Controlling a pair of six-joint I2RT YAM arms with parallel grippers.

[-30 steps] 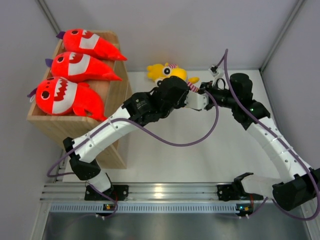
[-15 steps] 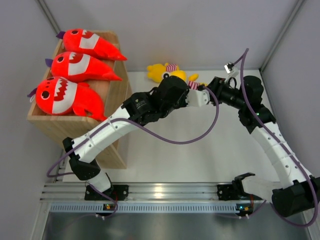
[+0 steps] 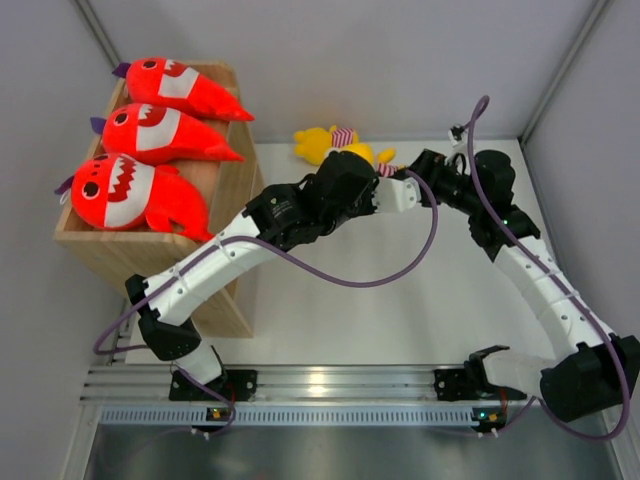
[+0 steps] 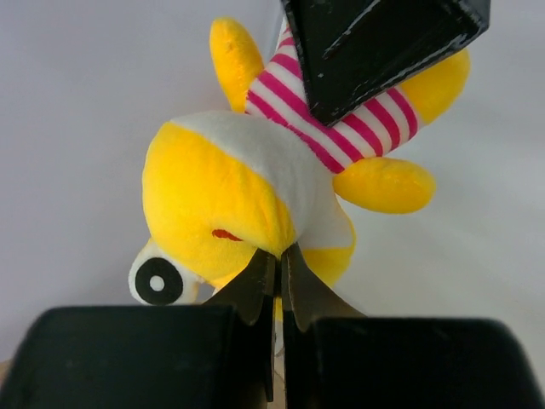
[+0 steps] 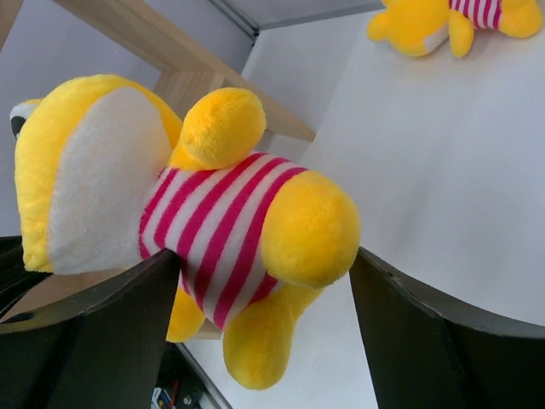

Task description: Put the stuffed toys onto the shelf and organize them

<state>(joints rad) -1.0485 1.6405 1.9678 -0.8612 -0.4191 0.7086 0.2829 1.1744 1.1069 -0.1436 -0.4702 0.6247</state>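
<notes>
left gripper (image 4: 277,260) has its two black fingers pressed tight together, pinching a bit of plush at the head end of a small yellow stuffed toy with a pink-and-white striped body (image 4: 213,196). the toy hangs off those tips, up off the white table (image 3: 400,310), with one googly eye peeking out at about 8 o'clock in the left wrist view. right gripper (image 5: 264,254) is spread wide around the same toy's striped middle. there's a clear gap on one side, and on the other i can't tell if the finger is touching or just beside it. a black finger (image 4: 383,43) of it also shows up at 1 o'clock in the left wrist view, over the stripes.

from the top camera, both grippers meet at roughly 1 o'clock on the table. the toy is mostly hidden between them, with only part of its yellow head, an arm and some stripes poking out.

a second yellow plush toy with the same stripes (image 3: 322,141) lies on the table at 12 o'clock, near the far edge, just past the left wrist.

the light wooden shelf with the raised-rim tray top (image 3: 232,200) sits at 9 to 10 o'clock. three red plush sharks with white toothy bellies lie side by side in the tray: one at the far end (image 3: 185,87), one in the middle (image 3: 160,133) and one nearest (image 3: 130,195), its tail hanging over the rim.
</notes>
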